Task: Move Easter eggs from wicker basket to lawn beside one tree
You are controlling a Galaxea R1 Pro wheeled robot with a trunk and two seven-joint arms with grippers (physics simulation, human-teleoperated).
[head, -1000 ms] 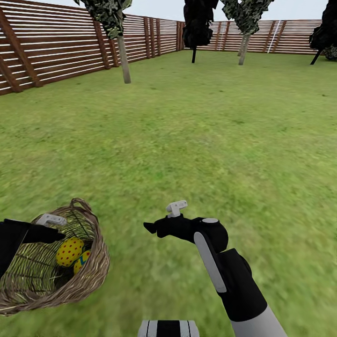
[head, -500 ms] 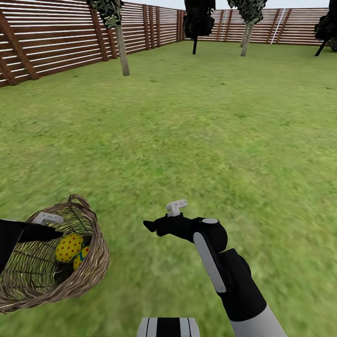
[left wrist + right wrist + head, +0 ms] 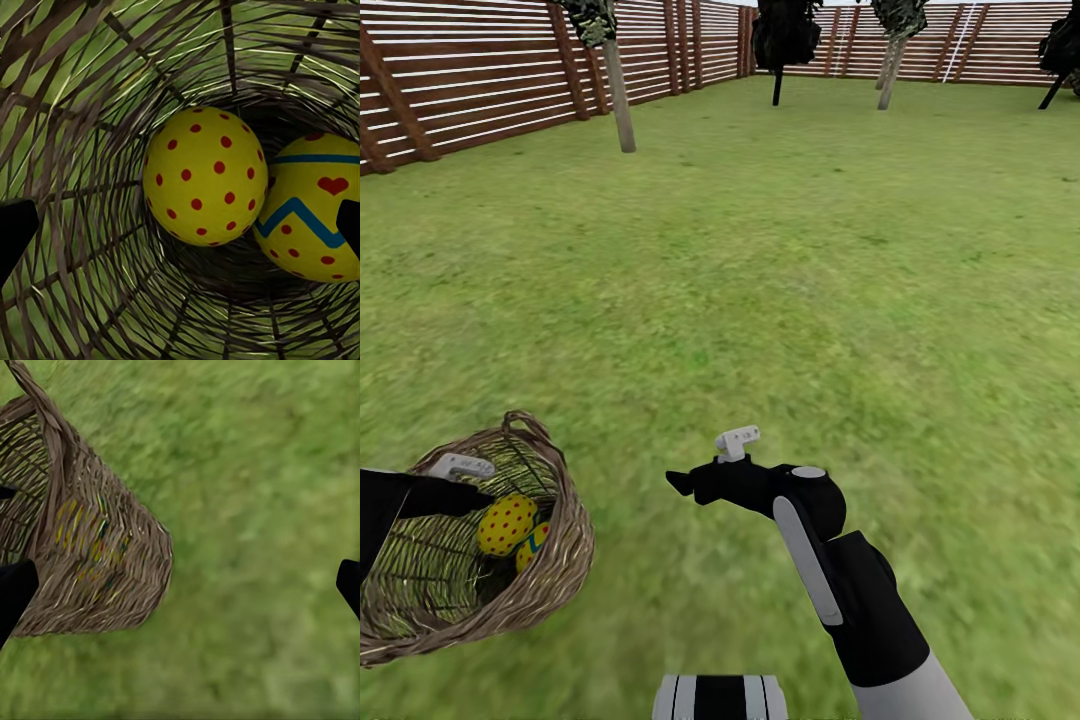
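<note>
The wicker basket (image 3: pixel 565 525) stands upright on the lawn (image 3: pixel 810 280) at my lower left. Two yellow Easter eggs rest deep inside it: one with red dots (image 3: pixel 202 176) and one with a blue zigzag and a red heart (image 3: pixel 311 214). A third egg is not visible. My left gripper (image 3: pixel 478 497) reaches into the basket's mouth, open, its fingertips (image 3: pixel 15 232) wide apart and short of the eggs. My right gripper (image 3: pixel 682 487) hovers open over the grass just right of the basket (image 3: pixel 97 562), holding nothing.
A tree with a straight grey-brown trunk (image 3: pixel 620 100) stands far off at the left by the slatted wooden fence (image 3: pixel 470 80). A black conifer (image 3: pixel 785 40) and a thinner-trunked tree (image 3: pixel 890 65) stand at the back fence. Open grass lies between.
The whole head view has shifted, so fence and trees sit higher in the picture: the camera moved. Both arms keep their pose and the eggs stay in the basket.
</note>
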